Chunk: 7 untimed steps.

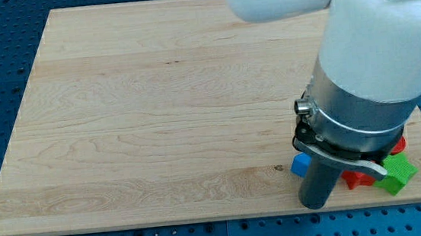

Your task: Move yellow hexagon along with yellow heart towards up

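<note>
We count one blue block (pixel 300 164), one green block (pixel 397 173) and at least two red pieces (pixel 358 179) on the counter (pixel 149 116), bunched at the view's bottom right under our upright arm (pixel 373 50). No yellow blocks show, and our tip is visible.

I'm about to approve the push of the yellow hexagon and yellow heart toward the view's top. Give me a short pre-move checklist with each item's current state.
1. Yellow hexagon located: not ok, none shows; the arm may hide it.
2. Yellow heart located: not ok, not visible either.
3. My tip position: ok, near the board's bottom edge, just right of the blue block.
4. Tip contact with blue block: cannot tell.
5. Neighbours: not ok, red block and green block crowd close on the view's right.
6. Board toward the top: ok, no blocks there.
</note>
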Each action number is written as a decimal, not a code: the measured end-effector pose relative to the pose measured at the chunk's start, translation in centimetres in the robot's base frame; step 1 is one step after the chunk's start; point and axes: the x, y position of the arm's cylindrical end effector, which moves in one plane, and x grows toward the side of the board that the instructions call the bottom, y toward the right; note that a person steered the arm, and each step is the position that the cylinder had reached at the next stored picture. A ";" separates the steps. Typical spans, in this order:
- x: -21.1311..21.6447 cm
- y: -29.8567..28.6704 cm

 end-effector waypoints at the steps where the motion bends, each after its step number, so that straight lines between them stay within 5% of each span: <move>1: 0.0 0.4; 5: -0.1 9.2; 7: -0.5 5.1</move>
